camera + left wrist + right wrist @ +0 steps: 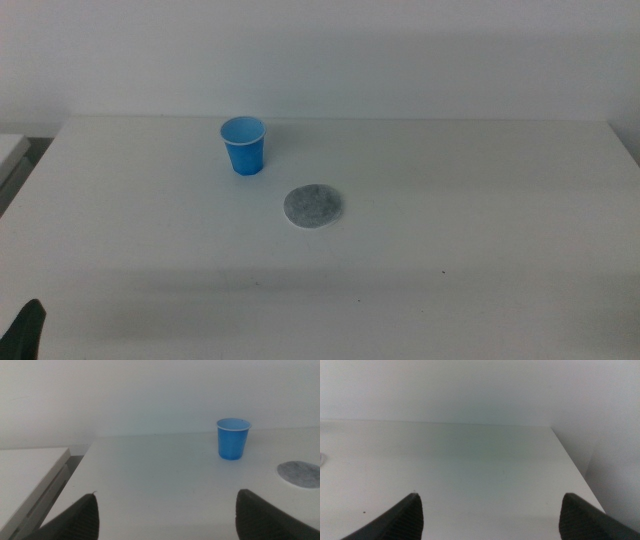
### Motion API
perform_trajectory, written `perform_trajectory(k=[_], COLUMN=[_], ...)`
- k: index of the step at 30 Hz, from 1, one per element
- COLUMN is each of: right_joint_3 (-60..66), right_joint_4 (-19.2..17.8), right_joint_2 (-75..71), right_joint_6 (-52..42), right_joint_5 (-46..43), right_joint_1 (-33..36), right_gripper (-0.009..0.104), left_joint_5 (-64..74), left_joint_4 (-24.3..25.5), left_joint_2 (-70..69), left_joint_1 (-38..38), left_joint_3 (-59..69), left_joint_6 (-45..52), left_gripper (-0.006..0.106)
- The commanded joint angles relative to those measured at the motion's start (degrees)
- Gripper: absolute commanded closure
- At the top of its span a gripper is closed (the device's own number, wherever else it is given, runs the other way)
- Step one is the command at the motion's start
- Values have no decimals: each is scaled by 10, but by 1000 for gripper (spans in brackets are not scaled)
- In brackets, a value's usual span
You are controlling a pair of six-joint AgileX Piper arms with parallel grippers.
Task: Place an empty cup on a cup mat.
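We see a wide white table [450,230] filling most of the middle view, its far edge running straight across below a plain white wall [330,50]. We can make out a few tiny dark specks [443,271] on the tabletop toward the near right. At the far left, just beyond the table's left edge, we see the corner of a second white surface [25,472], set apart from the table by a narrow dark gap [38,148]. On the right side, the table's right edge [575,467] falls away to a pale grey floor or wall.
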Motion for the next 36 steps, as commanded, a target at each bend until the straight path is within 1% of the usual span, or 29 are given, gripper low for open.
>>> perform_trajectory(k=[1,2,3,5,16,20,21,23,25,26,29,32,36], right_joint_3=[2,2,2,2,2,2,2,2,2,2,2,2,2], right_joint_4=[-2,-2,-2,-2,-2,-2,-2,-2,-2,-2,-2,-2,-2], right_joint_2=[-3,-3,-3,-3,-3,-3,-3,-3,-3,-3,-3,-3,-3], right_joint_6=[-2,-2,-2,-2,-2,-2,-2,-2,-2,-2,-2,-2,-2], right_joint_5=[-4,-4,-4,-4,-4,-4,-4,-4,-4,-4,-4,-4,-4], right_joint_1=[1,1,1,1,1,1,1,1,1,1,1,1,1], right_gripper=[2,2,2,2,2,2,2,2,2,2,2,2,2], left_joint_5=[-4,-4,2,23,224,321,333,327,345,354,373,388,450], left_joint_4=[9,11,1,-1,-7,-22,-30,-45,-86,-96,-101,-84,-29], left_joint_2=[-2,-2,1,42,450,579,622,679,750,785,881,972,1095], left_joint_1=[0,0,0,0,0,0,0,0,0,-1,-20,-48,-88], left_joint_3=[0,0,-1,-40,-392,-520,-558,-605,-664,-694,-774,-859,-1013], left_joint_6=[-1,-1,-7,-7,-7,-7,-7,37,41,41,27,3,-41], left_gripper=[7,7,7,7,7,7,7,7,7,7,7,10,13])
